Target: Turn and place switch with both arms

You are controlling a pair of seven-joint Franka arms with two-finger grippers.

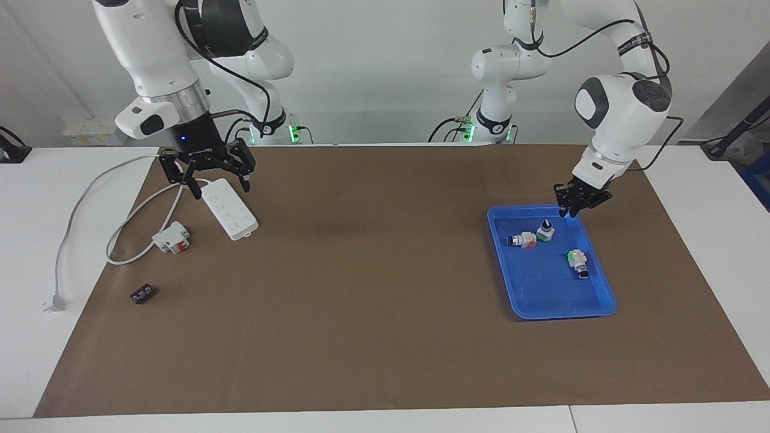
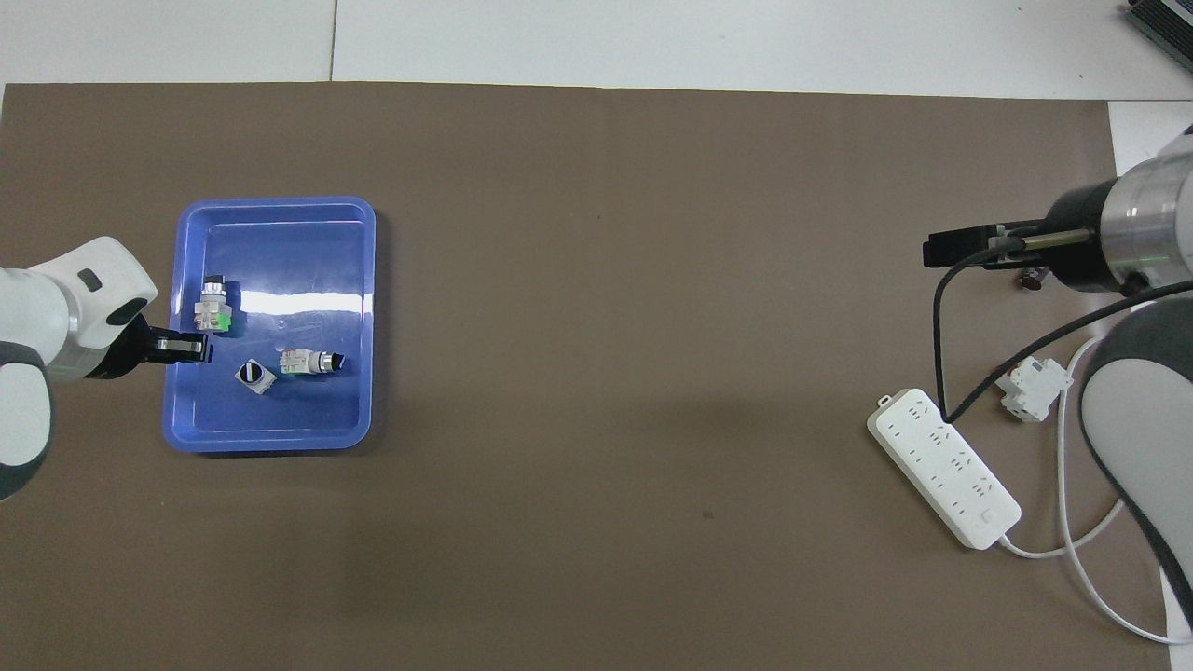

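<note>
Across the facing view, the blue tray [image 1: 595, 304] served as the landmark, lying on the brown mat [image 1: 373, 313] toward the left arm's end of the table. Inside it the switch [image 1: 545, 230] stood upright on its green base, black knob up, in the part of the tray nearer the robots, free of any grip. Just beside it lay the orange-based switch [image 1: 522, 240], and farther from the robots than both lay a second green-based switch [image 1: 578, 263]. The left gripper [image 1: 579, 206] hung over the tray's rim nearest the robots, just above the switch and apart from it, holding nothing; its fingers stood a little apart. Well away from the tray, toward the right arm's end, the right gripper [image 1: 206, 177] hovered with fingers spread wide and empty over the mat, off to the side of the power strip [image 1: 229, 208]. A white-and-red breaker [image 1: 171, 237] and a small black block [image 1: 142, 294] lay near that strip.

From the overhead view, the tray [image 2: 275, 210] held the switch [image 2: 252, 376] knob-up beside the lying switch [image 2: 311, 362]. The left gripper [image 2: 186, 349] sat over the tray's edge, clear of the switch. The right gripper [image 2: 960, 250] was seen edge-on, well apart from the tray.
</note>
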